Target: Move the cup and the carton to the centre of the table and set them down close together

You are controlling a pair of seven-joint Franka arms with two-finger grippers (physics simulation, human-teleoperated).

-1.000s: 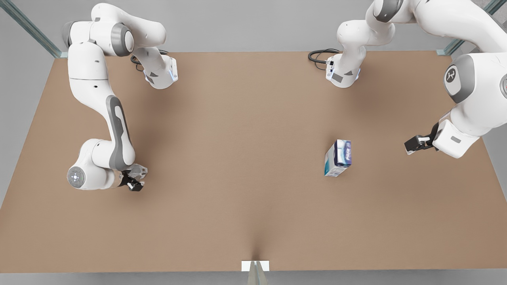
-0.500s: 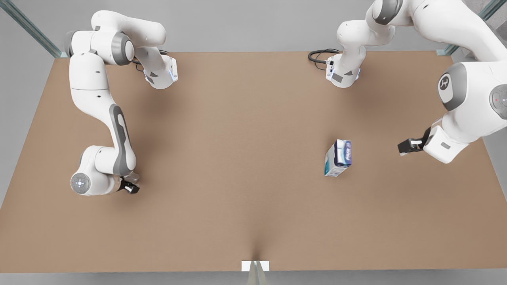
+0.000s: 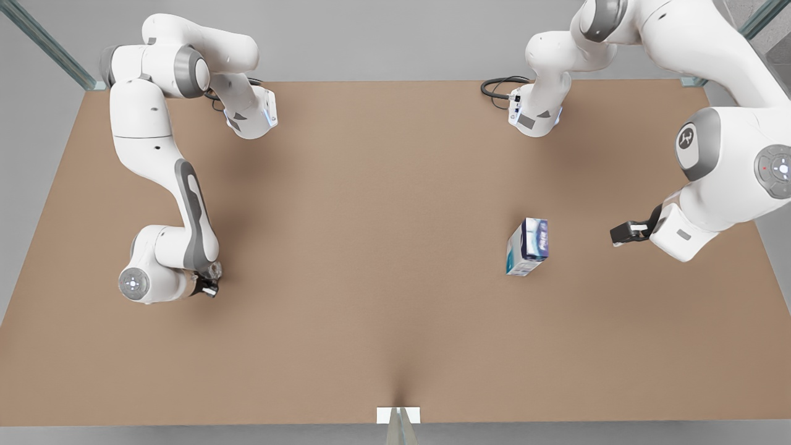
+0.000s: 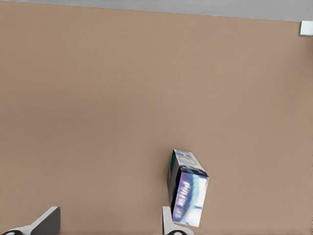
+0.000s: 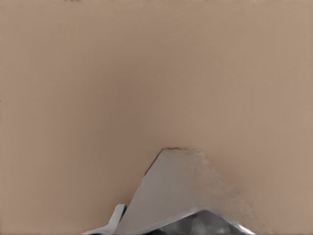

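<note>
Here's the plain matte brown counter [image 3: 371,216], two white arms over it, one at each end.

At the front view's left, the right end effector [image 3: 207,287] is low down by that short edge of the counter, about midway between the far and near edges. It sits right at the small silvery-grey faceted metal cup [image 3: 214,269]. From the front only a sliver of the cup shows, tucked under the wrist. In the right wrist view the cup [image 5: 186,196] looms huge and close to the camera, a grey facet rising to a flat rim. Is the end effector pinching it or only around it? I cannot tell from these views.

Over at the front view's right, the left end effector [image 3: 620,234] hangs above the counter, pointing inward from that short edge. It is spread wide: the left wrist view shows its two pale fingertips [image 4: 48,222] far apart with bare brown counter between them, nothing held.

The small rectangular carton printed dark blue, white and teal [image 3: 527,246] stands on the counter, turned askew to the edges, between the counter's middle and the left end effector. It is clear of the end effector with open counter between them. In the left wrist view the carton [image 4: 187,193] shows its printed face and white lettering.

Cup and carton are well apart, neither at the centre.

A small white marker [image 3: 398,415] sits at the middle of the near edge.
</note>
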